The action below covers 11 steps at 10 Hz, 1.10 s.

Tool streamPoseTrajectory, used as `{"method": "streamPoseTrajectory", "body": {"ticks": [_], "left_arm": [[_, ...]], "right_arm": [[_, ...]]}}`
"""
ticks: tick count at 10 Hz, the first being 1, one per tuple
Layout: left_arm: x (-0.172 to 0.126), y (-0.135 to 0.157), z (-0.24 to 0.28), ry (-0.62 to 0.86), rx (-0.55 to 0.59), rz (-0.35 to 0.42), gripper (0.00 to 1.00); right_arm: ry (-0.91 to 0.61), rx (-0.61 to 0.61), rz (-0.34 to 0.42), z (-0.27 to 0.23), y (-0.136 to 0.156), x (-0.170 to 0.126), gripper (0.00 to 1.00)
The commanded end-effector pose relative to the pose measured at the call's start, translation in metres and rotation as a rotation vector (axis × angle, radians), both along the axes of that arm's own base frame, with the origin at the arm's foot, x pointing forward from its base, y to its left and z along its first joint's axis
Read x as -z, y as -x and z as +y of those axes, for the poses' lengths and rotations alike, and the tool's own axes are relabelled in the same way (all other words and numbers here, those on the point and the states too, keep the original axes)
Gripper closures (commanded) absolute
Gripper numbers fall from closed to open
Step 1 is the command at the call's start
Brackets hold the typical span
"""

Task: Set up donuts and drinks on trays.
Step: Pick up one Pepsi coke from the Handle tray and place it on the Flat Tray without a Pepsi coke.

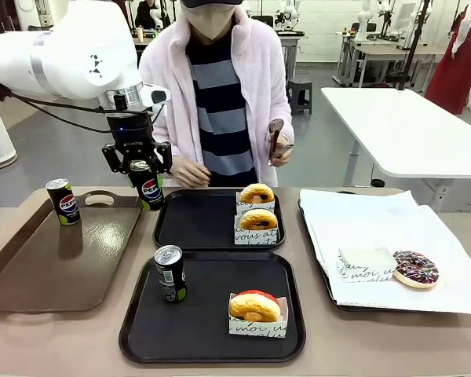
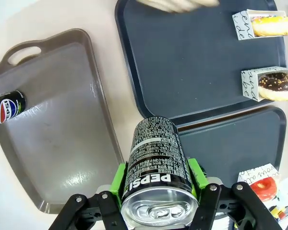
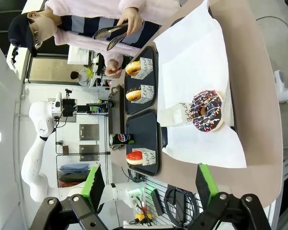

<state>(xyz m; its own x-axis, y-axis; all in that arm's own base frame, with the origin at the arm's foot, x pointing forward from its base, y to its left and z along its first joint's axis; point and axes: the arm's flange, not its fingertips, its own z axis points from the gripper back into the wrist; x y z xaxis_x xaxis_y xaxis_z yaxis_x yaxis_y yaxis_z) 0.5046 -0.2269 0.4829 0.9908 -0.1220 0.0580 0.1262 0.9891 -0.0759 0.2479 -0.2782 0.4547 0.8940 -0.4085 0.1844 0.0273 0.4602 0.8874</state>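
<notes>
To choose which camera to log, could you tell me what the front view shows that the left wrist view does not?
Front view adds the person's tongs, a standing can on the near black tray and the sprinkled donut. Left wrist view adds the held can's silver top, clamped between the green pads of the left end effector. Both share the held can, the brown tray with a spare can, and the far black tray with two donuts.
</notes>
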Motion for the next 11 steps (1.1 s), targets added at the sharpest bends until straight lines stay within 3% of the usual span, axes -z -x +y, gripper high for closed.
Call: {"method": "streamPoseTrajectory", "body": {"ticks": [1, 2, 4, 6, 7, 9, 11], "left_arm": [[0.0, 0.0, 0.0, 0.0, -0.005, 0.001, 0.41], [-0.001, 0.004, -0.005, 0.001, -0.007, -0.044, 0.41], [-0.015, -0.026, -0.024, -0.03, 0.022, -0.03, 0.41], [-0.018, -0.026, -0.032, -0.023, -0.021, -0.042, 0.41], [-0.028, -0.05, -0.047, -0.048, 0.003, -0.024, 0.41], [-0.015, -0.056, -0.065, -0.052, -0.002, 0.002, 0.41], [-0.008, -0.083, -0.084, -0.076, 0.033, 0.056, 0.41]], "right_arm": [[-0.012, -0.002, -0.028, -0.001, -0.002, 0.0, 0.0], [-0.012, -0.002, -0.028, -0.001, -0.002, 0.0, 0.0], [-0.012, -0.002, -0.028, -0.001, -0.002, 0.0, 0.0], [-0.012, -0.002, -0.028, -0.001, -0.002, 0.0, 0.0], [-0.012, -0.002, -0.028, -0.001, -0.002, 0.0, 0.0], [-0.012, -0.002, -0.028, -0.001, -0.002, 0.0, 0.0], [-0.012, -0.002, -0.028, -0.001, -0.002, 0.0, 0.0]]}}
